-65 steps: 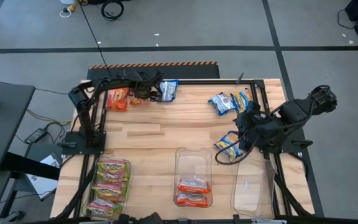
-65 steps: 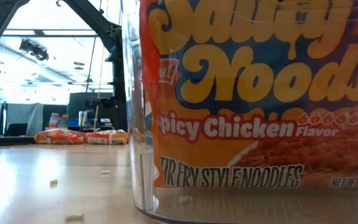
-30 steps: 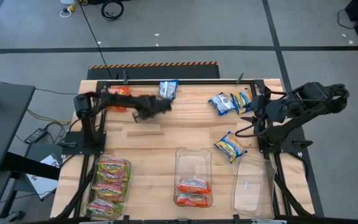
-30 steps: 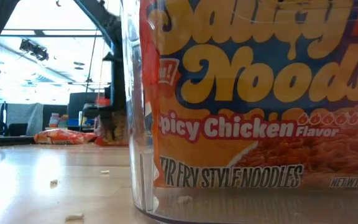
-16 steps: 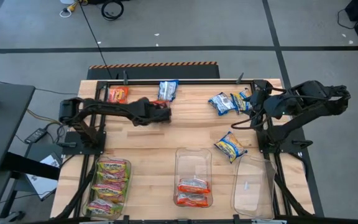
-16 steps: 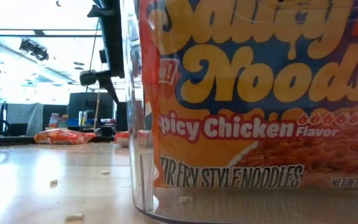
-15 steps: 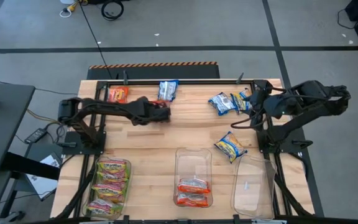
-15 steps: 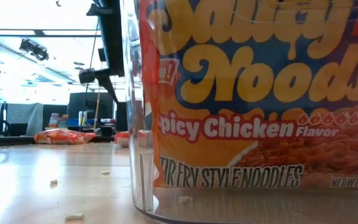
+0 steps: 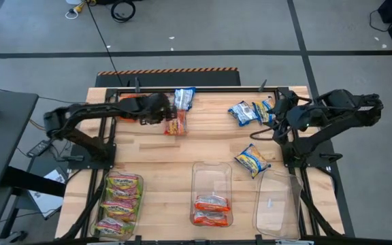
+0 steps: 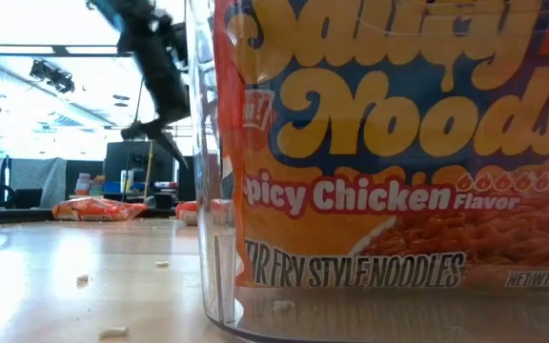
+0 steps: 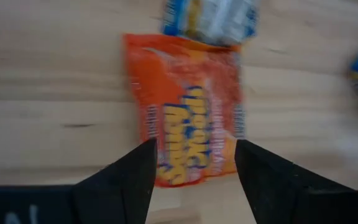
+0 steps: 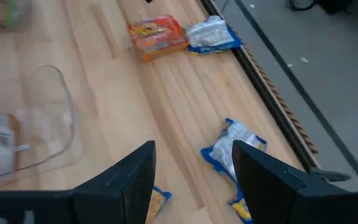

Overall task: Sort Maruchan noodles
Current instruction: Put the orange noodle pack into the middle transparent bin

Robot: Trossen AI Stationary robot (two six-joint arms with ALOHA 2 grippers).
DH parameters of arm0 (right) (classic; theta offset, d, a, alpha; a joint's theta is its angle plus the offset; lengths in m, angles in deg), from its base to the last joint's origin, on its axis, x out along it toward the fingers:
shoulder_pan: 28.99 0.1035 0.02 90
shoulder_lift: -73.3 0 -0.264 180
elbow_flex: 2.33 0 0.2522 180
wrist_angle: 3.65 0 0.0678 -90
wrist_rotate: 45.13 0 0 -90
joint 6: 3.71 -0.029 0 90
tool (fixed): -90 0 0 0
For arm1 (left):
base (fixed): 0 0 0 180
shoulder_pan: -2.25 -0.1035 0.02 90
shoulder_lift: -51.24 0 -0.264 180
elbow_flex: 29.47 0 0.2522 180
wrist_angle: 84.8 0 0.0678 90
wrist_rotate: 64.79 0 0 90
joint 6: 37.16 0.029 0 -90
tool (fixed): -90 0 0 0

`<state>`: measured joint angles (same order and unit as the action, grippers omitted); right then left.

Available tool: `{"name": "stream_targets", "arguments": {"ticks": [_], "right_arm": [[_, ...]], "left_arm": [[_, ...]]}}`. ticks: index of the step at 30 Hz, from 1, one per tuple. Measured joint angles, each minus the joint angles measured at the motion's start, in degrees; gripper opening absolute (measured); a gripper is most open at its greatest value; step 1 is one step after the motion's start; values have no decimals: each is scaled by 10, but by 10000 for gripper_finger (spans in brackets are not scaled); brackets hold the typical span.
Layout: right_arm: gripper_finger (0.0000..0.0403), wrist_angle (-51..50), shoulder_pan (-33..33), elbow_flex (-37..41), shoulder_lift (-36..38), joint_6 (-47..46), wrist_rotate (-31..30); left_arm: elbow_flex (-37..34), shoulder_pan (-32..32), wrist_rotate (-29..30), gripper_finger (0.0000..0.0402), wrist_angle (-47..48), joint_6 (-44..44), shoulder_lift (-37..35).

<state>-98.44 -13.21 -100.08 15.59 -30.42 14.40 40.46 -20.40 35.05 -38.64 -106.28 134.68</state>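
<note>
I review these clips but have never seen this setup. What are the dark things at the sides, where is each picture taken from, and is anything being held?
Those are two robot arms at a wooden table. One picture looks straight down, one sits at table height behind a clear plastic bin holding orange-red noodle packets, and two ride on the wrists. The left claw hangs open over an orange-red crinkly packet lying flat; nothing is gripped. The right claw waits open near blue-and-yellow packets. Green-yellow packets fill another bin.
</note>
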Motion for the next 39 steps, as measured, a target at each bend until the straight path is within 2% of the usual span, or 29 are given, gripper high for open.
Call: {"name": "stream_targets", "arguments": {"ticks": [2, 6, 9, 12, 14, 17, 22, 25, 30, 35, 39], "right_arm": [[217, 4, 5, 18, 2, -4, -18], [217, 17, 5, 61, 6, -2, -36], [217, 41, -3, 95, 7, 11, -49], [217, 83, -20, 123, 7, 26, -60], [217, 118, -30, 137, 6, 34, -59], [217, 166, -43, 159, 7, 41, -57], [217, 246, -74, 187, 6, 63, -55], [217, 299, -97, 201, 6, 74, -45], [217, 342, -134, 202, 0, 86, -14], [217, 370, -162, 202, -6, 89, 10], [217, 390, -177, 202, -16, 89, 32]], "left_arm": [[-53, -22, -49, 219, -66, 10, -29], [-148, -38, -65, 219, -162, -7, -61], [-197, -40, -68, 219, -239, -7, -60], [-239, -41, -98, 219, -318, -4, -48], [-267, -50, -107, 217, -343, -6, -43], [-313, -77, -114, 205, -415, -4, -42], [-377, -96, -157, 181, -570, 51, -42], [-387, -87, -140, 177, -574, 79, -42], [-388, -76, -119, 179, -572, 78, -35], [-388, -72, -115, 205, -616, 53, -28], [-388, -65, -100, 226, -610, 41, -14]]}}
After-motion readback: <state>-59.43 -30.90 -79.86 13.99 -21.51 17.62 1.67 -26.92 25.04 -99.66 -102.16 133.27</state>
